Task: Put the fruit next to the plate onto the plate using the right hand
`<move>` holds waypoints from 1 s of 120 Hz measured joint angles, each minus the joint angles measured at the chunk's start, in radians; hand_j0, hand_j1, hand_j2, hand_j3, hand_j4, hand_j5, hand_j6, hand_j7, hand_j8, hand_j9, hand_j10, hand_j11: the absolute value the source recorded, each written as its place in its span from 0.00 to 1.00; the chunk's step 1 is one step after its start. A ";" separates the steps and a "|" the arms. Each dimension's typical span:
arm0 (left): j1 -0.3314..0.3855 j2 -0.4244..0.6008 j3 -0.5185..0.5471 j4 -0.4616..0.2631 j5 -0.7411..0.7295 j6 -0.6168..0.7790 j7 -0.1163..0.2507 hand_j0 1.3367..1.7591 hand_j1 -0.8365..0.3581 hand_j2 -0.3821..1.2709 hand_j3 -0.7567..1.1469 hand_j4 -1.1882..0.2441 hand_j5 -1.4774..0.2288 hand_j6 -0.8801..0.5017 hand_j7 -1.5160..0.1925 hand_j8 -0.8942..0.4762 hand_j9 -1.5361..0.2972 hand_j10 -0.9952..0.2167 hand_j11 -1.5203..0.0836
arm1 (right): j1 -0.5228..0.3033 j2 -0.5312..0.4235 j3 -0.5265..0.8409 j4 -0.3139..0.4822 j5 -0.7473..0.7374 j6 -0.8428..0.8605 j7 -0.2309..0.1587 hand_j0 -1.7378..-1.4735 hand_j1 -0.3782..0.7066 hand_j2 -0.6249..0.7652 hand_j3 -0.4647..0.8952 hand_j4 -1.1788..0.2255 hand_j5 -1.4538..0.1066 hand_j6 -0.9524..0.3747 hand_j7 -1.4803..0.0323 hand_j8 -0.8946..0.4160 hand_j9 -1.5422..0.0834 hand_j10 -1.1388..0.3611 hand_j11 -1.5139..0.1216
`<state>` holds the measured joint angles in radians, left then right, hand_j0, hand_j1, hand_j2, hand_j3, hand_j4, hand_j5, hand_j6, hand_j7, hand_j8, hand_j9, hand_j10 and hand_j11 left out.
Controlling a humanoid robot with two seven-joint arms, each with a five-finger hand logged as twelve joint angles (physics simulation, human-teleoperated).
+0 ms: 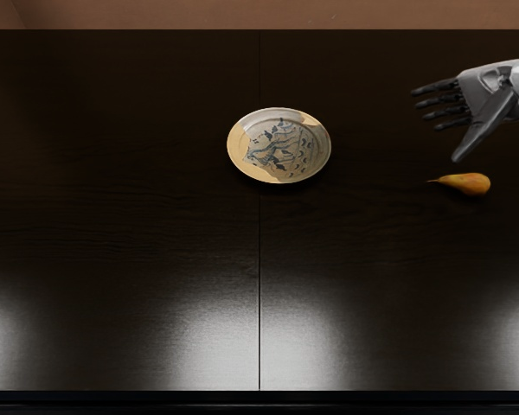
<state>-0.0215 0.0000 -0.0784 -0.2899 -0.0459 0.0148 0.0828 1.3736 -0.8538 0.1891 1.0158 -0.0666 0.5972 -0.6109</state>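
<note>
Head view: we see a dark, glossy wooden desk w/ a round cream ceramic plate w/ blue pattern approx. at centre. A small yellow-orange pear-shaped fruit lies on the desk to the right, well apart from the plate, thin stem end pointing left twd it. Our grey robot right hand enters from the right edge, just beyond the fruit, not touching it. Fingers spread wide, thumb angled down, grasping nothing.

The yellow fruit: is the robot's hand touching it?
Apart. The head view shows a strip of dark table between the open right hand and the fruit below it.
</note>
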 joint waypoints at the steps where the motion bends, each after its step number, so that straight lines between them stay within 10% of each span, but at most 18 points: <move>1: 0.000 0.000 0.000 0.000 0.000 0.000 0.000 0.76 0.99 0.23 0.40 0.83 0.86 0.63 0.88 0.65 0.84 0.82 0.94 | 0.000 0.000 0.000 0.000 0.000 0.001 0.000 0.30 0.05 0.45 0.34 0.82 0.91 0.70 0.96 0.66 0.93 0.74 0.91; 25: 0.000 0.000 0.000 0.000 0.000 0.000 0.000 0.76 0.99 0.23 0.40 0.83 0.86 0.63 0.88 0.65 0.84 0.82 0.94 | 0.009 0.015 -0.038 -0.033 -0.020 0.012 0.000 0.30 0.05 0.45 0.34 0.82 0.91 0.70 0.96 0.66 0.93 0.74 0.91; 62: 0.000 0.000 0.000 0.000 0.000 0.000 0.000 0.76 0.99 0.23 0.40 0.83 0.86 0.63 0.88 0.65 0.84 0.82 0.94 | 0.260 0.213 -0.553 -0.059 -0.141 -0.268 0.000 0.30 0.05 0.45 0.34 0.82 0.91 0.70 0.96 0.66 0.93 0.74 0.91; 120: 0.000 0.000 0.000 0.000 0.000 0.000 0.000 0.76 0.99 0.23 0.40 0.83 0.86 0.63 0.88 0.65 0.84 0.82 0.94 | 0.152 0.400 -0.724 -0.087 -0.259 -0.720 0.000 0.30 0.06 0.45 0.34 0.81 0.90 0.69 0.95 0.66 0.92 0.74 0.90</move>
<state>-0.0215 0.0000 -0.0783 -0.2898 -0.0460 0.0150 0.0828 1.5255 -0.4539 -0.5349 0.9290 -0.3257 -0.1228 -0.6109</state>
